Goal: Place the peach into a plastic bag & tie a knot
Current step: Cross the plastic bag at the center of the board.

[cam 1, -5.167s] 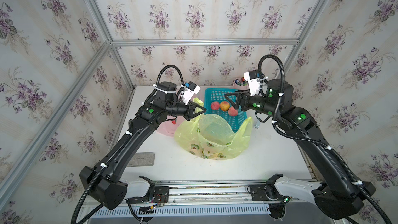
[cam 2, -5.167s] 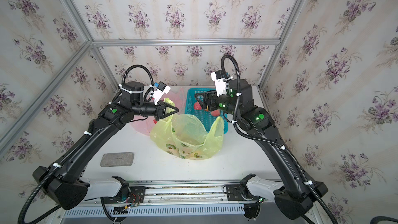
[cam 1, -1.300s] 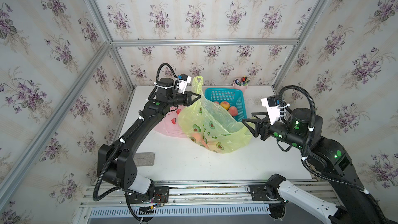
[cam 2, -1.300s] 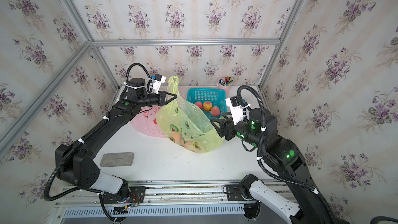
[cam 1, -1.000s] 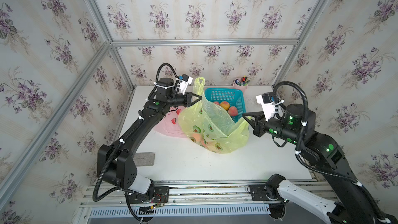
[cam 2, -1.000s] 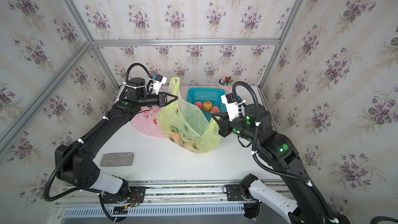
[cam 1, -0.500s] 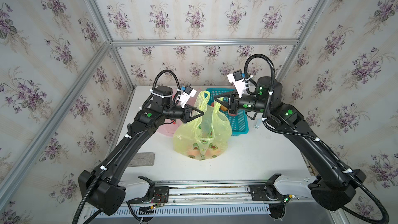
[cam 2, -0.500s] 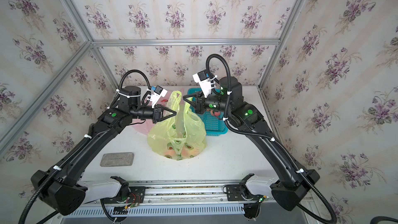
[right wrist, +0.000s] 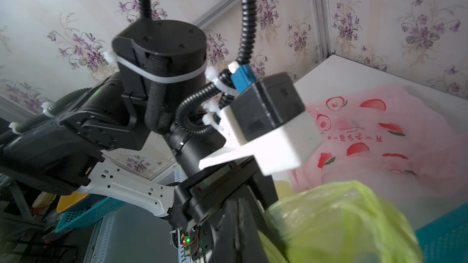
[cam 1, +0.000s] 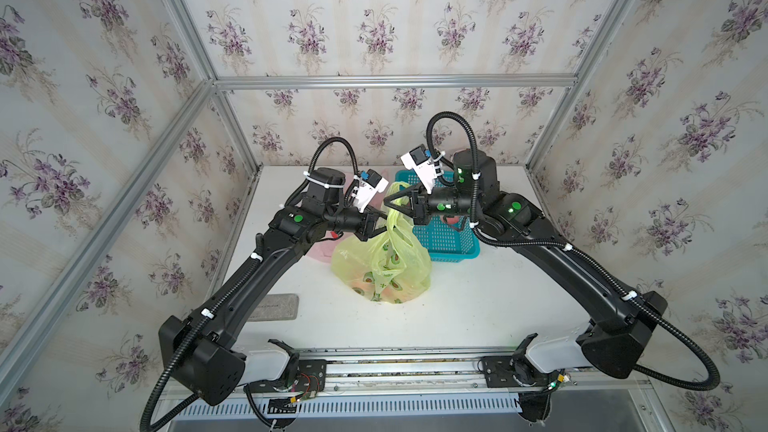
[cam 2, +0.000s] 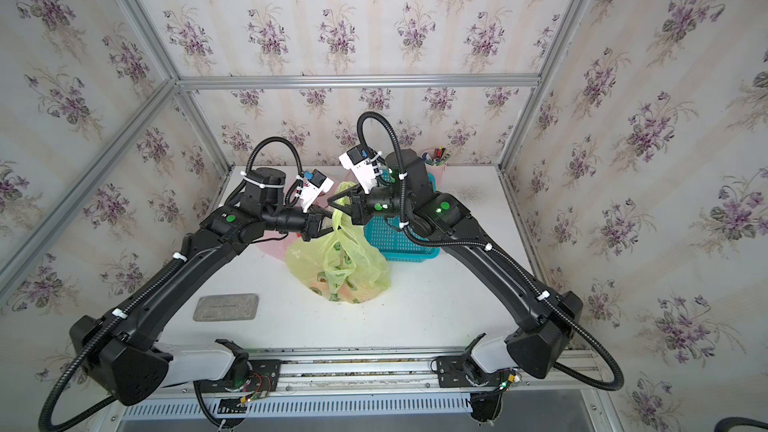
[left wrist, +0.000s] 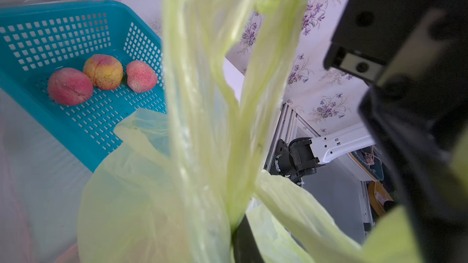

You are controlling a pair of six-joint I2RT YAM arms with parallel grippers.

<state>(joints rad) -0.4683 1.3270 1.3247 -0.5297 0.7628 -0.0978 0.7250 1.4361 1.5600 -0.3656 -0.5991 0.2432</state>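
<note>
Yellow-green filmy plastic bag [cam 1: 382,272] sags on the worktop [cam 1: 498,309], handles clamped in left fingers [cam 1: 376,224] and right fingers [cam 1: 386,203]; the left wrist view alone shows all three peaches [left wrist: 102,72] in the teal lattice basket [left wrist: 63,34].

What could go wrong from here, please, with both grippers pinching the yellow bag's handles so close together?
The left gripper and right gripper sit almost tip to tip, so crossing for the knot could make them collide. The thin handles of the yellow bag might slip free or tear under tension. A hard pull could drag the bag against the blue basket.
</note>
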